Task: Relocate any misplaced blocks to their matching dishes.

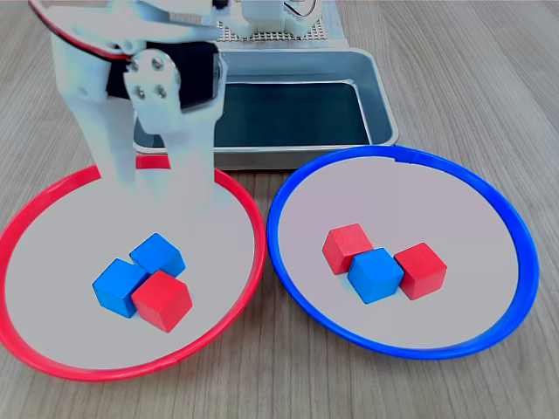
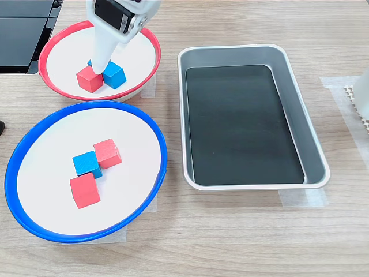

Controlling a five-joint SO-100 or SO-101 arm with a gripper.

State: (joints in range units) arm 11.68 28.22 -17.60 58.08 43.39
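While mixed (both dishes), tray [image 2: 314,153] bare

red-rim dish [image 1: 17,236] – 2 blue, 1 red cube, blue-rim dish [image 1: 515,227] – 2 red, 1 blue, clustered

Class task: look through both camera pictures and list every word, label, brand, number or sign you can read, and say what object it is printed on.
None: no readable text in either exterior view.
The red-rimmed dish, blue-rimmed dish, metal tray and the cubes are plain.
The arm's end effector shows only screw heads, no lettering.
The dark object at the second exterior view's top left shows no markings.
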